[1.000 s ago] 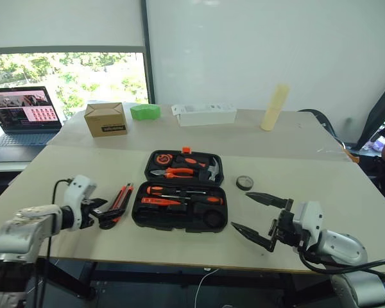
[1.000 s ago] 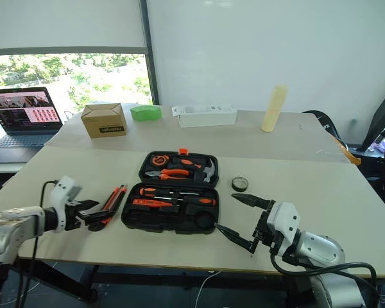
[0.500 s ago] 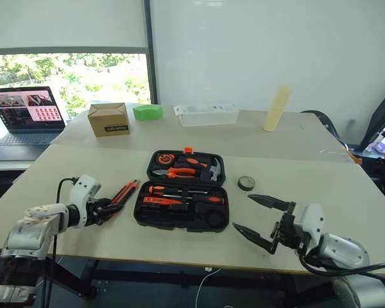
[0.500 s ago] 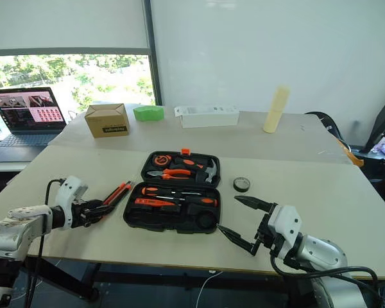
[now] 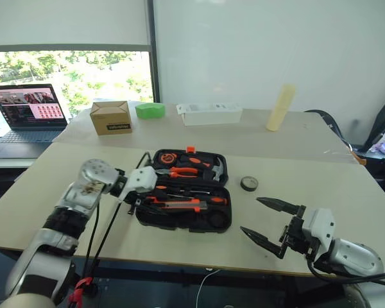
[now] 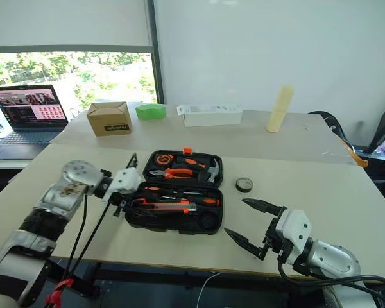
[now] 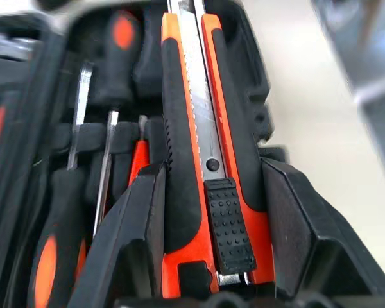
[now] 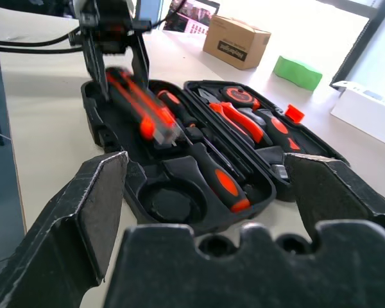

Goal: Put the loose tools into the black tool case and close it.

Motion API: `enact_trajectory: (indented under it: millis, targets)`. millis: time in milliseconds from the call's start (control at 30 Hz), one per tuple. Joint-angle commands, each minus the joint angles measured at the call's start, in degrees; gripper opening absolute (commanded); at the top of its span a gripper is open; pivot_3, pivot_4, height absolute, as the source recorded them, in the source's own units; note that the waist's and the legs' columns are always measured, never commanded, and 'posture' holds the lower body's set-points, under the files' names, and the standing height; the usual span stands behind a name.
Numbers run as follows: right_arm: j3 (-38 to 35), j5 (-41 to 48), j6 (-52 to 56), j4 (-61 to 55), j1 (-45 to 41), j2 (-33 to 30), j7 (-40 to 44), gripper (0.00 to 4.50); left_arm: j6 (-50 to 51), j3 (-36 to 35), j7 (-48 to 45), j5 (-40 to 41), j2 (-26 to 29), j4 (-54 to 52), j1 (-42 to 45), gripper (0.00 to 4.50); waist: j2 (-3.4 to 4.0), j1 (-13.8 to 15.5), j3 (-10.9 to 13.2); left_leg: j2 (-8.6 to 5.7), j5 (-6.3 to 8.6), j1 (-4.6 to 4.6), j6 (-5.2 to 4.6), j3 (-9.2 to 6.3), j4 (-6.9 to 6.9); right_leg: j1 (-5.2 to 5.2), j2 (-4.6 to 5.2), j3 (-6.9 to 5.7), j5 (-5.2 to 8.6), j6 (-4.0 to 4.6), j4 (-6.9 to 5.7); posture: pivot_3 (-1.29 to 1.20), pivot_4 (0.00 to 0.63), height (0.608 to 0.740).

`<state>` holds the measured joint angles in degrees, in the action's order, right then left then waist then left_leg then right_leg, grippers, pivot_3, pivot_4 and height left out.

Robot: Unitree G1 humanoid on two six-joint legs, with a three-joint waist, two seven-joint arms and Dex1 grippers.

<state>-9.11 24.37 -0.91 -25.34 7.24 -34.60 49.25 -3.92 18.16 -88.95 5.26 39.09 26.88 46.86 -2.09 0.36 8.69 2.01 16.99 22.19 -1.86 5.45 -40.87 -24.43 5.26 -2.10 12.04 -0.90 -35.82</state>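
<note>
The left gripper (image 7: pixel 208 244) is pinching an orange-and-black flat utility knife (image 7: pixel 202 138) over the open black plastic tool case (image 5: pixel 155 220) — a placing step, I judge. Next it needs lowering into its slot; the right gripper's (image 5: pixel 264 222) fingers are hanging spread at the case's four o'clock.

wall (image 5: pixel 256 45): white | window (image 5: pixel 70 80): left, daylight, greenery | tables (image 5: pixel 295 138): two, beige | laptop (image 5: pixel 25 119): open

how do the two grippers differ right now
The left gripper is shut on a utility knife, held over the tool case; the right gripper is open and holds nothing. The left is over the case's left end; the right is over the table, right of the case. Both have black fingers.
</note>
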Motion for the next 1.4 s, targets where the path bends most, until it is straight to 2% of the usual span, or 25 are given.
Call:
enact_trajectory:
  millis: [33,467,667,733,800,967,1100,1167,1200,1333,1367,1400]
  targets:
    - [-1.56,0.15,-0.4,-2.79,0.55,-0.14,-1.33,4.5,-4.27,0.41,0.17,-2.62,-0.32,3.07,1.79,1.75,0.0,-0.03,0.0,-0.01,0.0,0.0,0.0,-0.11,0.0,0.0,0.01,0.0,0.0,0.0,0.0,0.0,0.15,0.74]
    - [-1.23,-0.4,-0.9,-2.68,0.86,0.13,-2.4,4.5,-5.87,1.0,-1.75,-4.61,1.12,3.95,-1.1,1.75,-0.01,0.1,0.0,-0.02,0.04,-0.01,-0.06,-0.24,-0.03,0.03,0.05,-0.02,0.0,-0.05,-0.02,0.0,0.15,0.74]
    - [-0.83,-0.44,-0.95,-1.69,-0.27,0.14,-2.08,4.5,1.01,0.92,-2.54,-3.46,1.13,1.46,-2.19,1.75,0.0,0.04,0.0,-0.01,0.04,-0.05,-0.06,-0.23,-0.03,0.05,0.05,0.0,0.01,-0.06,-0.04,0.0,0.15,0.74]
    - [-0.65,-0.51,-1.07,-1.06,-0.82,0.14,-1.86,4.5,-0.1,-0.92,-0.42,-2.14,-0.1,1.59,-1.71,2.76,0.0,0.04,0.0,-0.01,0.04,-0.05,-0.07,-0.24,-0.03,0.05,0.05,0.0,0.02,-0.07,-0.04,0.0,0.15,0.74]
    - [-0.47,-0.57,-1.17,-0.52,-1.35,0.13,-1.63,4.5,0.83,-2.6,-0.97,0.15,-0.46,0.83,-1.17,3.22,-0.01,0.12,0.0,-0.01,0.04,-0.03,-0.07,-0.25,-0.03,0.05,0.05,0.0,0.02,-0.07,-0.02,0.0,0.15,0.74]
    - [-0.07,-0.74,-1.65,0.75,-2.18,0.26,-1.05,4.5,8.4,-6.31,-3.49,7.13,0.95,-2.03,0.85,3.22,-0.01,0.23,0.01,-0.02,0.04,0.03,-0.07,-0.27,-0.06,0.02,0.07,-0.02,0.02,-0.08,-0.03,0.0,0.15,0.74]
    - [0.4,-1.02,-2.07,1.65,-2.75,0.6,-0.77,4.5,9.39,-7.24,-3.55,8.09,2.73,-2.02,1.38,3.22,0.0,0.21,0.01,-0.02,0.04,0.01,-0.07,-0.3,-0.05,0.03,0.06,-0.03,0.02,-0.08,-0.03,0.0,0.15,0.74]
    - [0.7,-1.2,-2.29,2.13,-3.18,0.82,-0.67,4.5,5.62,-7.62,-2.98,6.7,2.61,-0.45,0.98,2.69,0.0,0.23,0.01,-0.03,0.04,0.01,-0.06,-0.29,-0.06,0.03,0.06,-0.03,0.02,-0.08,-0.04,0.0,0.15,0.74]
    - [0.85,-1.26,-2.36,2.28,-3.35,0.93,-0.68,4.5,4.75,-7.61,-2.84,6.48,2.44,-0.37,0.49,2.58,0.0,0.24,0.01,-0.03,0.03,-0.01,-0.06,-0.29,-0.06,0.05,0.06,-0.03,0.02,-0.08,-0.04,0.0,0.15,0.74]
    - [1.12,-1.44,-2.66,2.52,-3.54,1.1,-0.58,4.5,4.76,-5.68,-3.32,7.19,1.54,-2.71,-2.33,1.14,0.0,0.25,0.01,-0.05,0.04,0.0,-0.06,-0.29,-0.06,0.05,0.07,-0.02,0.02,-0.08,-0.04,0.0,0.15,0.74]
    - [1.12,-1.44,-2.69,2.55,-3.54,1.11,-0.56,4.5,0.7,-5.51,-2.38,5.66,0.86,-1.99,-2.62,0.88,0.0,0.25,0.01,-0.04,0.04,0.01,-0.06,-0.29,-0.06,0.05,0.07,-0.03,0.02,-0.08,-0.03,0.0,0.15,0.74]
    - [1.12,-1.45,-2.72,2.58,-3.54,1.11,-0.56,4.5,-1.44,-5.28,-1.49,4.36,0.39,-1.39,-2.74,0.4,0.0,0.29,0.01,-0.04,0.03,0.01,-0.06,-0.29,-0.06,0.05,0.07,-0.02,0.02,-0.08,-0.04,0.0,0.15,0.74]
